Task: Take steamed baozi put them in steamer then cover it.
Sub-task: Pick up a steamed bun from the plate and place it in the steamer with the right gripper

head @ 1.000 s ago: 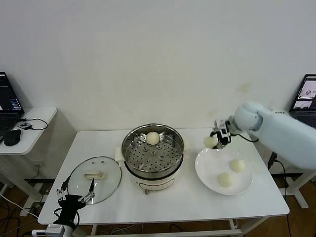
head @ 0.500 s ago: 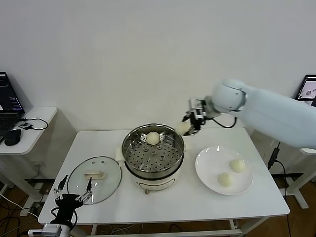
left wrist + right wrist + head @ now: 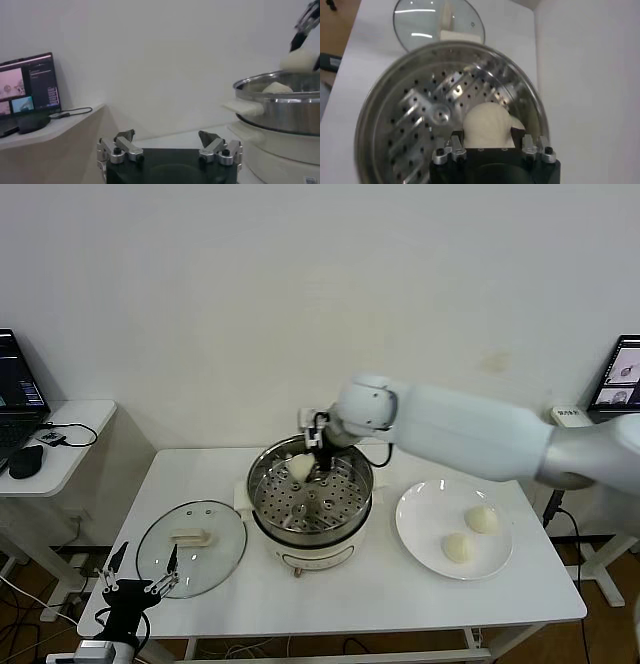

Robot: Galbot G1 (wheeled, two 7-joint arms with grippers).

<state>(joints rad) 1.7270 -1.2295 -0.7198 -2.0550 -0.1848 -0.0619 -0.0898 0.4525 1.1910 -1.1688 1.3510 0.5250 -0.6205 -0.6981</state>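
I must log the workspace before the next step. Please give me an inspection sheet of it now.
Surface: white table, no spills seen.
Job's things: steamer open; two baozi on plate; lid flat on the table.
Clutter: nothing seen.
Grippers: right gripper over the steamer, shut on a baozi; left gripper open, raised by the lid.
Cables: cord on side desk.
Surroundings: laptops both sides, white wall.

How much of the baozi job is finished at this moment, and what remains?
Done: apparently one baozi lies in the steamer. In hand: the right gripper holds a second baozi above the basket. Left: two baozi on the plate, then the cover, lying on the table near the open left gripper.
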